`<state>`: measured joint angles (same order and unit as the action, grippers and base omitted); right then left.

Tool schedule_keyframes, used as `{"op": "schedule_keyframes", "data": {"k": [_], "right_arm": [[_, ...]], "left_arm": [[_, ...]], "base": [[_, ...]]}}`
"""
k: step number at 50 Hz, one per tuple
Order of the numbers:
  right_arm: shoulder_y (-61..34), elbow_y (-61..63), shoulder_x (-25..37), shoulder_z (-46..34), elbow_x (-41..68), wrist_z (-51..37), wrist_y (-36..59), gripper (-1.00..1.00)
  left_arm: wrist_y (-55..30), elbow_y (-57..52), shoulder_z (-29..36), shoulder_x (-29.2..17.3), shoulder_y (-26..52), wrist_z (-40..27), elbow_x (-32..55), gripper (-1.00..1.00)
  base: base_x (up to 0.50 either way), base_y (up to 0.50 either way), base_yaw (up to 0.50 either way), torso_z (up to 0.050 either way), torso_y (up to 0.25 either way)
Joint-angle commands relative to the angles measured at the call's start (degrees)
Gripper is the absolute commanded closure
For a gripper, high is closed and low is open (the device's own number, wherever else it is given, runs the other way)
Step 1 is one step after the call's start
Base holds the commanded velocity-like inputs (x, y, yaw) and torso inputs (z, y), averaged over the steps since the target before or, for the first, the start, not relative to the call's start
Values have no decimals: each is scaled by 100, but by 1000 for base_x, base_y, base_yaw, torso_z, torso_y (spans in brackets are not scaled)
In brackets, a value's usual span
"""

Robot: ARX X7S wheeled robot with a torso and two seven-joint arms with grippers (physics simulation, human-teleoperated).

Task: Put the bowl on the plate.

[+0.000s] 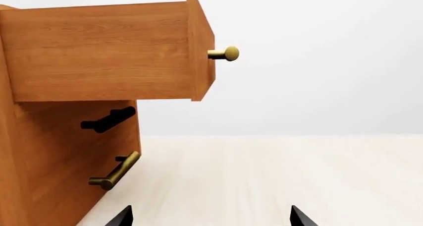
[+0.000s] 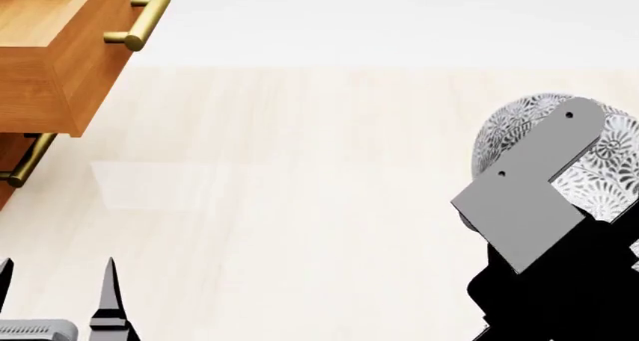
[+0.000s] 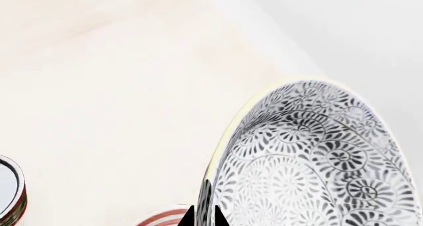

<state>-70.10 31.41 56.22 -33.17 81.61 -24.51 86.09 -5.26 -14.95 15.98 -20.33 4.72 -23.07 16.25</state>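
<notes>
The bowl (image 3: pixel 310 161), white with a dense grey-black floral pattern and a pale rim, hangs tilted in the air with my right gripper (image 3: pixel 203 217) shut on its rim. In the head view the bowl (image 2: pixel 609 158) shows at the right edge, partly hidden behind the grey right arm link. A small arc of the red-ringed plate (image 3: pixel 162 217) shows just below the bowl's rim in the right wrist view. My left gripper (image 1: pixel 210 217) is open and empty above the pale table, with its fingertips (image 2: pixel 108 281) low at the left of the head view.
A wooden cabinet (image 1: pixel 59 151) stands at the left with its top drawer (image 2: pixel 60 49) pulled out, brass handles on the fronts. A can (image 3: pixel 10 194) with a metal lid sits at the edge of the right wrist view. The pale wooden table (image 2: pixel 299 191) spreads between the arms.
</notes>
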Motion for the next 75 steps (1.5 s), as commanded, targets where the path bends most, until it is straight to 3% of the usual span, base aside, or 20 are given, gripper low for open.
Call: {"op": "schedule_keyframes", "data": {"k": [1,16,39,75], "right_arm": [[-350,155,404,-37,1143,-997,299,100],[-679,389,956,-444,1950,-1503,44,100],[330,938,2098,-307,1710,-1341,-1012,100],[1446,734,2569,-530,776,-714,-2250,100]], "left_arm": [[17,33,23,-2,30,5,8,-100],[-26,34,58,-15,70,-5,22,-100],[-32,1,105,-32,75,-33,28,-100],[18,-14,166,-64,52,-74,11,-100]], "base": [[0,0,0,0,0],[0,0,0,0,1],[0,0,0,0,0],[0,0,0,0,0]]}}
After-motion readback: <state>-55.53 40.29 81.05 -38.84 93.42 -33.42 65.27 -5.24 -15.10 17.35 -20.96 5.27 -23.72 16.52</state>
